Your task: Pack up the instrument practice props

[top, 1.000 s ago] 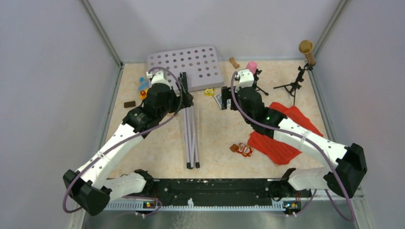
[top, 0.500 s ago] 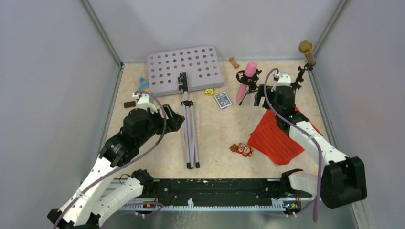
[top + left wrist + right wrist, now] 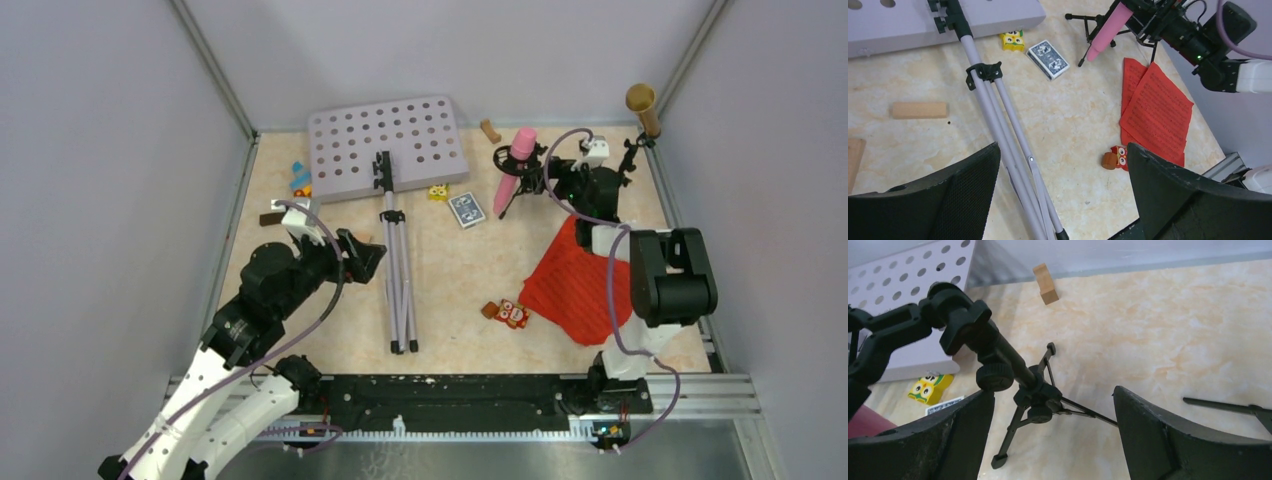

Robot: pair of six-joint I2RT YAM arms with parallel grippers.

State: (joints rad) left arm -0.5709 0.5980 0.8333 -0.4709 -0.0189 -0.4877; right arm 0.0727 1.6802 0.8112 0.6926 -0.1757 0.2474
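Observation:
The grey hole-punched tray (image 3: 390, 140) lies at the back, its silver tripod pole (image 3: 400, 285) stretching toward me. My left gripper (image 3: 362, 255) is open just left of the pole, above it and holding nothing; in its wrist view the left gripper (image 3: 1063, 146) has the pole (image 3: 998, 115) passing between its spread fingers. The pink microphone (image 3: 515, 165) leans in its small black tripod (image 3: 1035, 395). My right gripper (image 3: 546, 180) is open, and that tripod's hub sits between the spread fingers of the right gripper (image 3: 1053, 392), untouched. The gold microphone (image 3: 641, 108) stands at the back right. Red pages (image 3: 575, 290) lie right.
A blue card deck (image 3: 466, 209) and a yellow toy (image 3: 437, 192) lie mid-table, with owl toys (image 3: 510, 314) nearer me. Wooden blocks (image 3: 490, 131) and colourful toys (image 3: 299, 180) sit along the back and left. Grey walls close in three sides.
My left arm pulled back from the tray's joint toward the near left. My right arm swung from the table's middle to the right side, uncovering the pink microphone and facing its tripod.

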